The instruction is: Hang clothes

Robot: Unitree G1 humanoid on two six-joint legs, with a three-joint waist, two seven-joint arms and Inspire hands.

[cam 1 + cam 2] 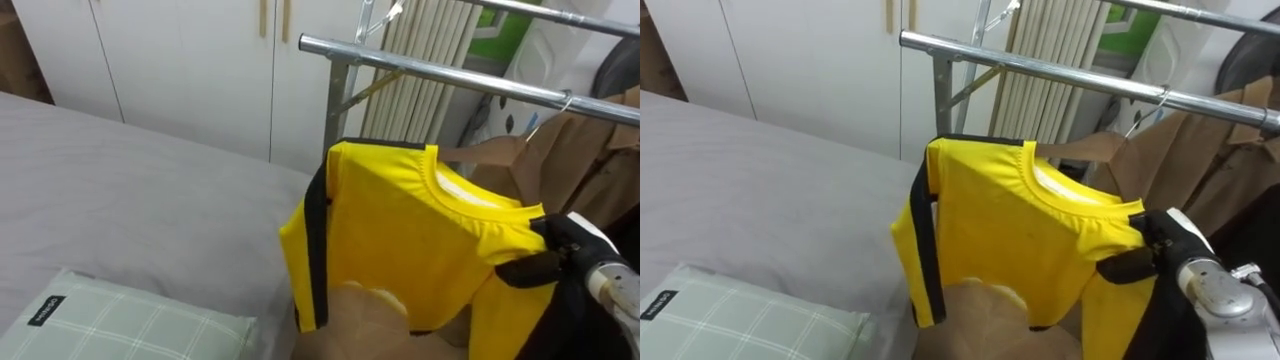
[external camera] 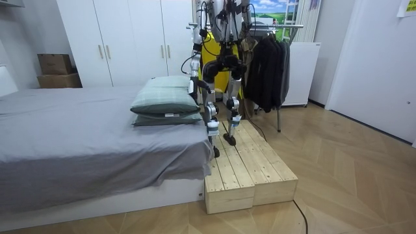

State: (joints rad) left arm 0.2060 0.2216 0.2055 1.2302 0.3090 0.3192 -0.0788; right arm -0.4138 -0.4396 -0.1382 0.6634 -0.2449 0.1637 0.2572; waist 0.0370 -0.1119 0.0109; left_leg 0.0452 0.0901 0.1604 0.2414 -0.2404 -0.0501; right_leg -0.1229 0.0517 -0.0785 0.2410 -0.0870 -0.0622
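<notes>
A green checked pillow [image 1: 130, 325] lies at the lower left on the grey bed [image 1: 130, 190]. Behind the bed stands a white wardrobe [image 1: 180, 60] with shut doors.

A shiny metal rail [image 1: 440, 72] runs across the top, sloping down to the right. A post comes down from its left end.

The yellow shirt [image 1: 400, 230] is up in the air, just under the rail and a bit to the right of the post. It does not touch the rail. It has a black strip down its left edge and a yellow neck band at the top. It is spread out wide and tips down to the right. A soft tan shape [image 1: 365, 325] shows below the shirt; I cannot tell what it is.

The right hand [image 1: 565, 245] comes in from the lower right. Its dark fingers are curled tight on the shirt's right shoulder, next to the neck band. So the shirt sticks out to the left of the fingers, and they hold it by that one corner, while a brown hanger holds up the other shoulder.

Brown coats [image 1: 570, 150] hang from the rail at the right, behind the hand.

In the room view the robot stands on a wooden step [image 2: 247, 169] at the end of the bed, facing the rail with the shirt up in front of it. Its left hand [image 2: 193, 84] is low by its side, near the pillows, and is too small to make out. Dark clothes [image 2: 266, 62] hang to the room view's right.
</notes>
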